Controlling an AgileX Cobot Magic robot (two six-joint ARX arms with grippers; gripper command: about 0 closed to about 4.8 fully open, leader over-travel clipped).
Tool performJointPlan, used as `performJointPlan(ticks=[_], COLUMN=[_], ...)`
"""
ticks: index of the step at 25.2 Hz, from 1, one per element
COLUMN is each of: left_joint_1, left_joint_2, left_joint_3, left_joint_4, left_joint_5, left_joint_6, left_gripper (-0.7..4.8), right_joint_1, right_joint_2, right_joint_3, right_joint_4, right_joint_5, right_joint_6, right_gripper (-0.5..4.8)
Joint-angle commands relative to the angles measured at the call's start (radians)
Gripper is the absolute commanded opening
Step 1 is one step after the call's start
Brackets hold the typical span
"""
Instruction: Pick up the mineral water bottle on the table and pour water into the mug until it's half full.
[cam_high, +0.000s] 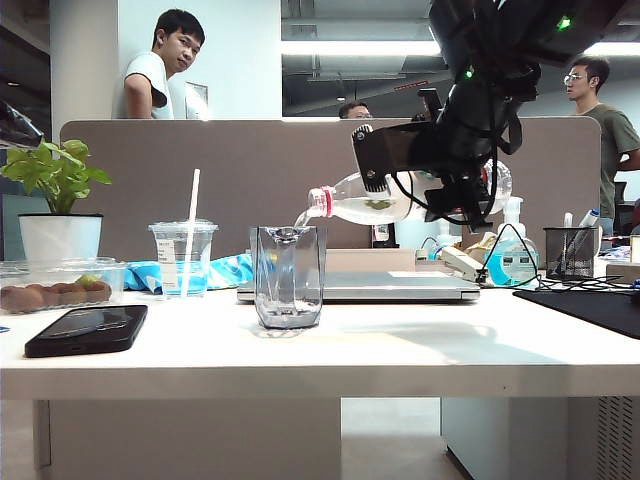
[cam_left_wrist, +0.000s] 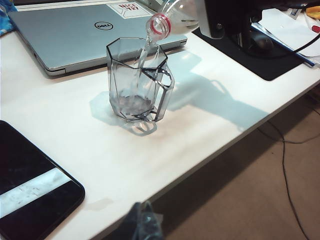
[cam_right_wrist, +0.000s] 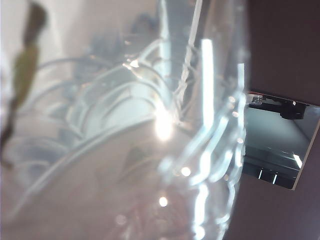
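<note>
The mineral water bottle (cam_high: 365, 203) lies almost level in the air, its red-ringed neck (cam_left_wrist: 160, 24) over the mug's rim. A thin stream runs from the mouth into the mug (cam_high: 288, 276), a faceted clear glass standing on the white table (cam_high: 400, 350). A shallow layer of water covers the mug's bottom (cam_left_wrist: 131, 104). My right gripper (cam_high: 385, 188) is shut on the bottle's body, whose clear plastic (cam_right_wrist: 130, 125) fills the right wrist view and hides the fingers. My left gripper (cam_left_wrist: 142, 222) hangs off the table's front edge, well short of the mug, with its fingers together and nothing between them.
A closed silver laptop (cam_high: 360, 287) lies just behind the mug. A black phone (cam_high: 87, 330) rests front left, with a straw cup (cam_high: 183, 258), a food box (cam_high: 55, 285) and a potted plant (cam_high: 60, 235) behind. A black mat (cam_high: 590, 305), pen holder (cam_high: 570, 250) and pump bottle (cam_high: 512, 255) stand right.
</note>
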Motion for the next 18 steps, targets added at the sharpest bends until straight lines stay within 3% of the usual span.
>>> performJointPlan(ticks=[1, 18], left_joint_1=[-0.001, -0.001], left_joint_2=[-0.002, -0.002], left_joint_3=[0.005, 0.005], left_joint_4=[0.006, 0.006], left_joint_5=[0.005, 0.005], left_joint_6=[0.000, 0.000], left_gripper=[-0.04, -0.04], right_joint_1=[0.002, 0.002], right_joint_2=[-0.008, -0.008], right_joint_3=[0.008, 0.008], right_joint_4=[0.036, 0.022], right_joint_5=[0.002, 0.006], right_joint_6=[0.002, 0.002], right_gripper=[2.43, 2.43])
